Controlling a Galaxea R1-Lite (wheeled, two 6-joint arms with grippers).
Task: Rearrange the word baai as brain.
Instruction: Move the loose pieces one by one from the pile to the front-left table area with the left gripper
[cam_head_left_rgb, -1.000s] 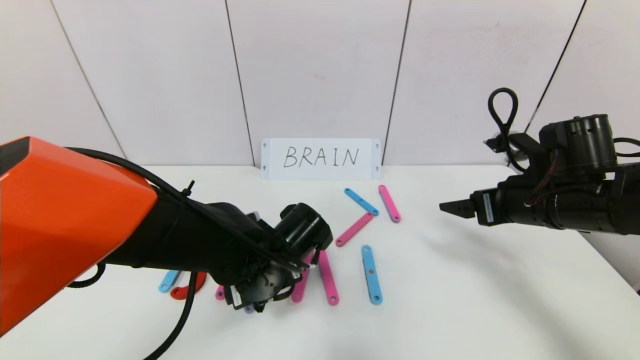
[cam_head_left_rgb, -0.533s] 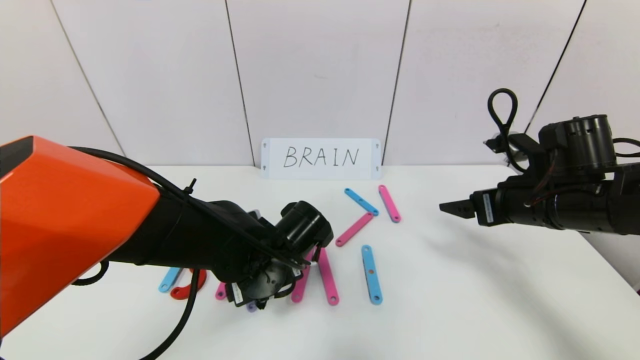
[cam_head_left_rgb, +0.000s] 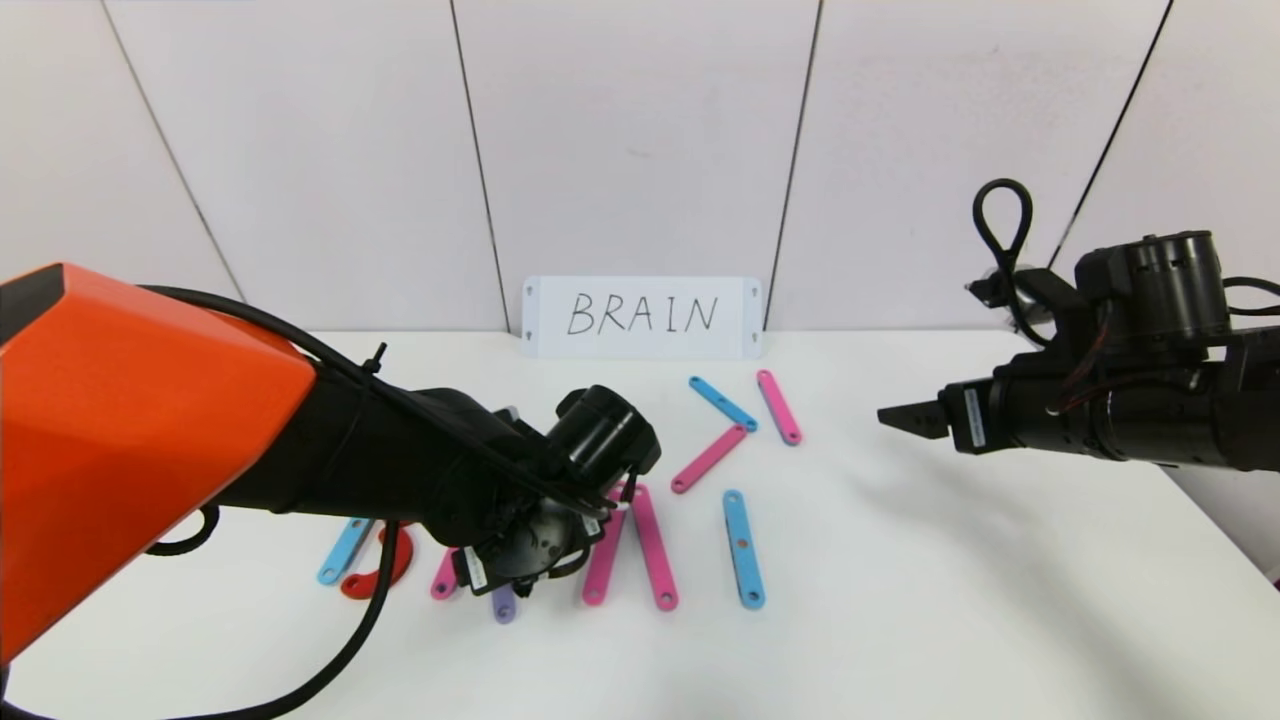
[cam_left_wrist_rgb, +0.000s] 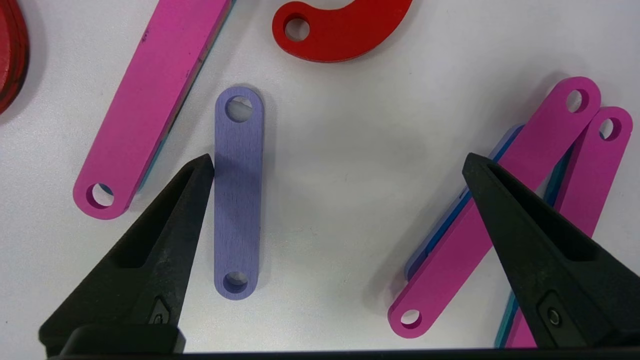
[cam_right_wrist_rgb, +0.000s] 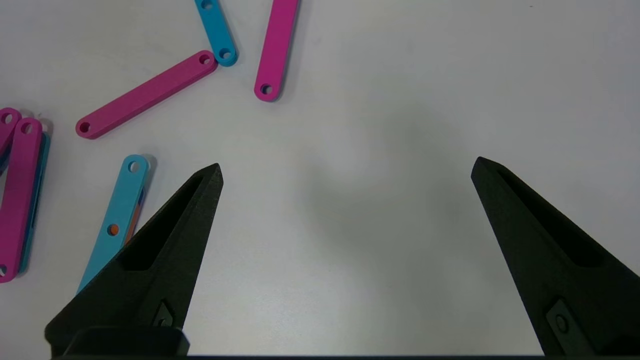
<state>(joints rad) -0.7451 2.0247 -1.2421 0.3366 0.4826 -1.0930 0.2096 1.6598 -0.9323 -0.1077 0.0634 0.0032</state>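
Note:
The coloured strips lie scattered on the white table (cam_head_left_rgb: 950, 600). My left gripper (cam_left_wrist_rgb: 338, 165) hovers open over the left group, holding nothing. A purple strip (cam_left_wrist_rgb: 238, 192) lies flat just inside one fingertip (cam_left_wrist_rgb: 200, 172). Stacked pink strips (cam_left_wrist_rgb: 500, 215) lie under the other fingertip. A red arc (cam_left_wrist_rgb: 340, 27) and a further pink strip (cam_left_wrist_rgb: 155, 100) lie beyond. In the head view, the purple strip (cam_head_left_rgb: 503, 604) pokes out below the left wrist (cam_head_left_rgb: 520, 555). My right gripper (cam_head_left_rgb: 905, 415) hangs open and empty over bare table at the right.
A white card (cam_head_left_rgb: 641, 316) handwritten BRAIN leans on the back wall. Two pink strips (cam_head_left_rgb: 708, 459) (cam_head_left_rgb: 779, 407) and a light-blue strip (cam_head_left_rgb: 722, 404) lie mid-table. Another light-blue strip (cam_head_left_rgb: 743, 549) lies nearer. A red arc (cam_head_left_rgb: 365, 580) and a blue strip (cam_head_left_rgb: 340, 551) lie left.
My left wrist has drawn back a little from the table's front edge, so more of the purple strip shows below it. The right arm has not moved.

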